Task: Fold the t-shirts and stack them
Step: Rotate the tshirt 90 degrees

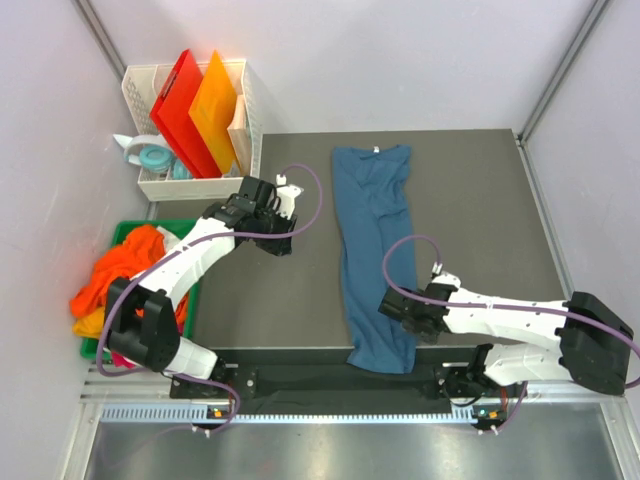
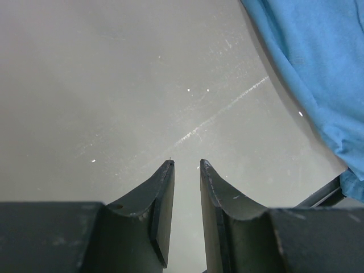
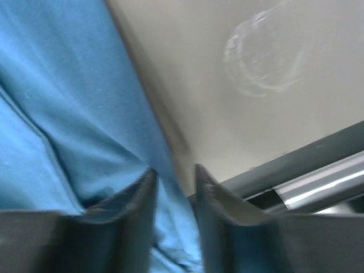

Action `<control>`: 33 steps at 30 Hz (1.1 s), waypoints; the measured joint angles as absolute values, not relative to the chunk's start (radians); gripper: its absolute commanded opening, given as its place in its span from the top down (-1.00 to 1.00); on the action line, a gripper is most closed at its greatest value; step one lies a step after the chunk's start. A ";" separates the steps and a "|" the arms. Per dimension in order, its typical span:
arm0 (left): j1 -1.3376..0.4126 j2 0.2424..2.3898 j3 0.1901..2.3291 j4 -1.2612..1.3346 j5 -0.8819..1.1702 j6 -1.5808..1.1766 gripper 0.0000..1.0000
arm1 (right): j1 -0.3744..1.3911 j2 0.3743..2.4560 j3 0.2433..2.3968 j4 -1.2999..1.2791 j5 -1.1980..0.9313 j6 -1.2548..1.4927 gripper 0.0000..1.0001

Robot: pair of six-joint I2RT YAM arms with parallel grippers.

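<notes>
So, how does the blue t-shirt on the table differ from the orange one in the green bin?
The teal-blue t-shirt lies stretched out as a long narrow strip on the grey table; the orange t-shirt is a crumpled heap in the green bin. The blue one lies alone; the orange one is bunched with yellow fabric. Both are soft cloth, not yet stacked.

- We find open bench [image 1: 470, 200] from 1 to 4 o'clock of the teal shirt [image 1: 372, 250], wide enough for an arm to sweep.
- At 9 o'clock of it, bare bench lies under the left gripper [image 2: 186, 164], its jaws slightly apart.
- The white basket [image 1: 252, 100] blocks 10 o'clock, and the green bin [image 1: 128, 230] flanks 8.
- The right arm [image 1: 500, 315] crosses 5 o'clock.
</notes>
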State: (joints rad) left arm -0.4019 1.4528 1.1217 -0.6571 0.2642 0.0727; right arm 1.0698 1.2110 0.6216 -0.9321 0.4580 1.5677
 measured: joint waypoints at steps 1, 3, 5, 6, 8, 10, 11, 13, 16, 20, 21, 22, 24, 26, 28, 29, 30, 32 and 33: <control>-0.402 1.453 1.122 -0.657 0.265 0.073 0.39 | 1.074 1.211 0.623 -0.944 0.466 1.564 -0.31; -0.402 1.453 1.122 -0.658 0.265 0.074 0.38 | 1.089 1.211 0.633 -0.959 0.488 1.549 -0.60; -0.402 1.453 1.122 -0.658 0.265 0.078 0.37 | 1.095 1.204 0.672 -0.961 0.522 1.513 -0.68; -0.402 1.453 1.124 -0.659 0.265 0.079 0.37 | 1.096 1.200 0.704 -0.960 0.543 1.486 -0.69; -0.402 1.456 1.136 -0.660 0.268 0.081 0.37 | 1.094 1.199 0.790 -0.949 0.583 1.422 -0.68; -0.402 1.480 1.175 -0.662 0.272 0.081 0.38 | 1.077 1.215 0.902 -0.933 0.619 1.341 -0.47; -0.402 1.501 1.208 -0.662 0.272 0.081 0.39 | 1.068 1.229 0.957 -0.919 0.636 1.299 -0.38; -0.402 1.566 1.295 -0.662 0.276 0.080 0.40 | 1.051 1.255 1.042 -0.896 0.665 1.229 0.09; -0.408 1.721 1.485 -0.652 0.288 0.073 0.42 | 1.028 1.288 1.131 -0.866 0.702 1.126 0.87; -0.433 1.931 1.700 -0.643 0.289 0.055 0.42 | 0.949 1.306 1.172 -0.855 0.709 1.042 1.00; -0.444 1.982 1.744 -0.643 0.287 0.053 0.42 | 0.908 1.306 1.173 -0.853 0.701 1.018 1.00; -0.456 2.028 1.784 -0.642 0.284 0.051 0.42 | 0.873 1.306 1.173 -0.852 0.696 0.996 1.00; -0.480 2.117 1.866 -0.654 0.279 0.049 0.42 | 0.808 1.306 1.172 -0.850 0.685 0.959 1.00; -0.499 2.206 1.960 -0.665 0.277 0.044 0.42 | 0.743 1.309 1.172 -0.836 0.671 0.915 1.00; -0.517 2.292 2.053 -0.669 0.276 0.035 0.42 | 0.682 1.327 1.172 -0.810 0.651 0.870 1.00; -0.524 2.323 2.082 -0.669 0.275 0.031 0.42 | 0.653 1.344 1.172 -0.794 0.637 0.850 1.00; -0.530 2.349 2.101 -0.669 0.272 0.028 0.42 | 0.625 1.371 1.173 -0.776 0.619 0.825 1.00; -0.542 2.383 2.115 -0.669 0.268 0.028 0.42 | 0.579 1.441 1.175 -0.735 0.583 0.781 1.00; -0.546 2.396 2.116 -0.671 0.266 0.028 0.42 | 0.559 1.492 1.185 -0.724 0.562 0.762 1.00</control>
